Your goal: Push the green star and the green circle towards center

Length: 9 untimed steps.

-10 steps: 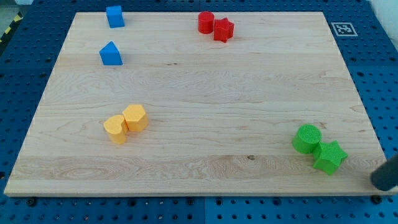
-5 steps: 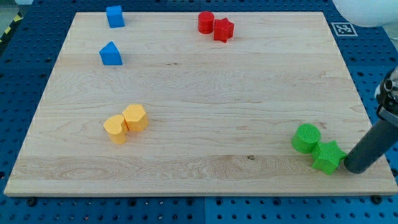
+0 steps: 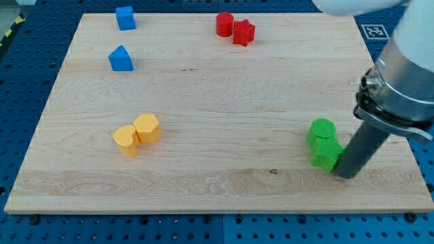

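Green star (image 3: pixel 326 154) and green circle (image 3: pixel 322 131) touch near the board's (image 3: pixel 203 102) lower right; my tip (image 3: pixel 345 174), a bare rod grasping nothing, presses the star's right side.

wooden board (image 3: pixel 203 95) on blue pegboard table (image 3: pixel 27 81) | blue cube (image 3: pixel 125 17) near top left; blue house-shaped block (image 3: pixel 121 58) below it, apart | red cylinder (image 3: pixel 224 24) touching red star (image 3: pixel 243 32) at top centre | yellow heart (image 3: pixel 125 140) touching yellow hexagon (image 3: pixel 147 127) at lower left | fiducial tag (image 3: pixel 373 30) at top-right corner
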### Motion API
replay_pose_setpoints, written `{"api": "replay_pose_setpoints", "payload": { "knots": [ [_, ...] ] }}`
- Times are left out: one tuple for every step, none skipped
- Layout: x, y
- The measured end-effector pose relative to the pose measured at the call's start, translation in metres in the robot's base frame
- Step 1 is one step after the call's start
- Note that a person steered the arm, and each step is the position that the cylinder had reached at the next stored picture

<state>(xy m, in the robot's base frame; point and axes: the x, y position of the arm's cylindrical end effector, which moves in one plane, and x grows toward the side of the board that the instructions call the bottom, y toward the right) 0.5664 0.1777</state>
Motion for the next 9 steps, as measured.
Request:
{"api": "replay_pose_setpoints", "payload": {
  "knots": [
    [-0.015, -0.027],
    [-0.033, -0.051],
    [-0.062, -0.071],
    [-0.075, -0.088],
    [-0.075, -0.082],
    [-0.064, -0.047],
    [-0.07, -0.028],
    [-0.094, -0.035],
    [-0.099, -0.044]
  ]
}}
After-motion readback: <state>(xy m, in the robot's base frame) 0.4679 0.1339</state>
